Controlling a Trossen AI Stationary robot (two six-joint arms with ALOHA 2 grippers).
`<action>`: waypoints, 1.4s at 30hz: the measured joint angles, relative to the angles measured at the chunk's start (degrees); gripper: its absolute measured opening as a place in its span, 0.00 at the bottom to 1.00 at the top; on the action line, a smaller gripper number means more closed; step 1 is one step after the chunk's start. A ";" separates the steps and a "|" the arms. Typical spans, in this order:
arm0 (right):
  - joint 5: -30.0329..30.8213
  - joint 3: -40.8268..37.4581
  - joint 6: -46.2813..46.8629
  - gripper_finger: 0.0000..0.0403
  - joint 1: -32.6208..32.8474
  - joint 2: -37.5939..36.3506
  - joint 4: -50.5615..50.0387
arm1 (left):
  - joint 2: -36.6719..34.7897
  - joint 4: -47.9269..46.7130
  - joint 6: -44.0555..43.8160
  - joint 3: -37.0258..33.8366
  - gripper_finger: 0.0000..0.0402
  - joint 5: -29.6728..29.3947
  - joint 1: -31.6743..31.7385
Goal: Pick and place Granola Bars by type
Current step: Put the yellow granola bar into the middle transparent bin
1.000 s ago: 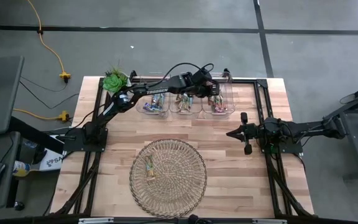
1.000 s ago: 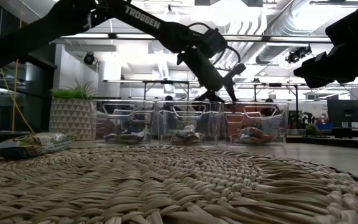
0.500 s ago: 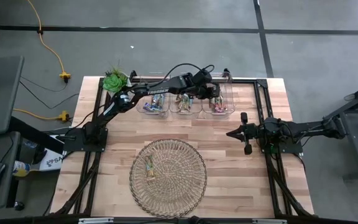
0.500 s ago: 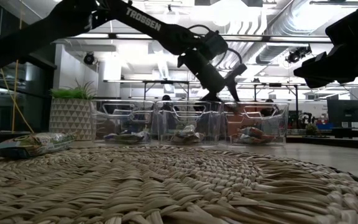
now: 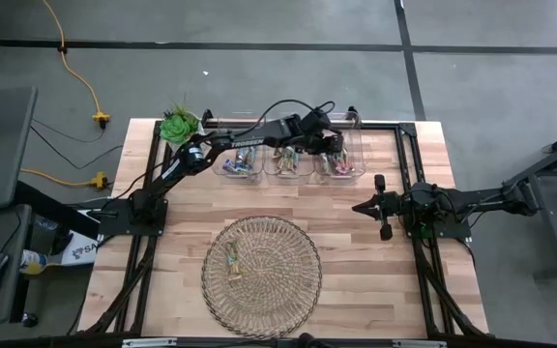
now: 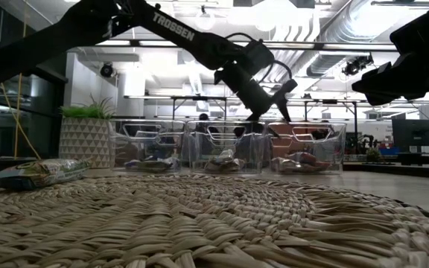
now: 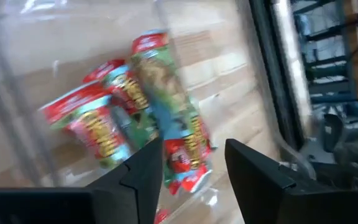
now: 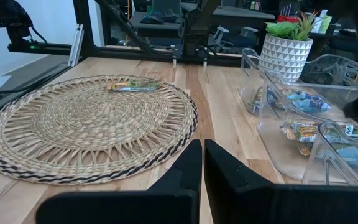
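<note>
Two parted fingers of left gripper [image 7: 194, 165], empty, above red-wrapped Granola Bars [image 7: 135, 118]

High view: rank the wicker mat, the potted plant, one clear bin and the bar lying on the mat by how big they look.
1. wicker mat
2. right-hand clear bin
3. potted plant
4. granola bar on the mat

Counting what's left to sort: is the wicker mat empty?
No. One granola bar lies on the wicker mat, seen in the high view and right wrist view.
</note>
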 joint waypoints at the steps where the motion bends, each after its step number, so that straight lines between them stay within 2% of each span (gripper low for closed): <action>1: 0.00 0.00 -0.01 0.00 0.01 -0.01 0.00 | 0.00 0.55 0.49 0.14 0.42 0.40 0.02; 7: 0.01 0.01 0.00 0.00 0.01 0.01 0.00 | 0.00 -1.01 5.20 4.84 0.43 1.84 -0.02; 12: -0.01 0.01 -0.01 0.00 0.02 0.01 -0.02 | -0.43 -7.35 11.33 11.80 0.43 1.70 -0.01; 16: 0.01 0.01 -0.01 0.00 0.02 -0.01 -0.02 | -5.42 -10.61 16.96 10.21 0.43 0.56 -0.02; 24: 0.00 0.00 -0.01 0.00 0.01 -0.01 0.00 | -15.72 -26.70 29.92 10.19 0.43 -2.33 -1.57; 30: 0.01 0.01 -0.01 0.00 0.00 -0.01 -0.02 | -23.40 -39.12 37.71 10.19 0.43 -12.33 -6.87; 35: -0.05 -0.01 -0.01 0.00 0.02 0.04 -0.11 | -28.58 -49.76 37.82 10.19 0.47 -19.26 -13.52; 39: -0.08 0.00 -0.01 0.00 0.02 0.09 -0.20 | -30.58 -56.77 33.78 10.19 0.55 -25.72 -19.97; 42: -0.08 0.01 -0.01 0.00 0.01 -0.01 -0.24 | -30.92 -62.96 25.56 10.19 0.63 -30.67 -24.83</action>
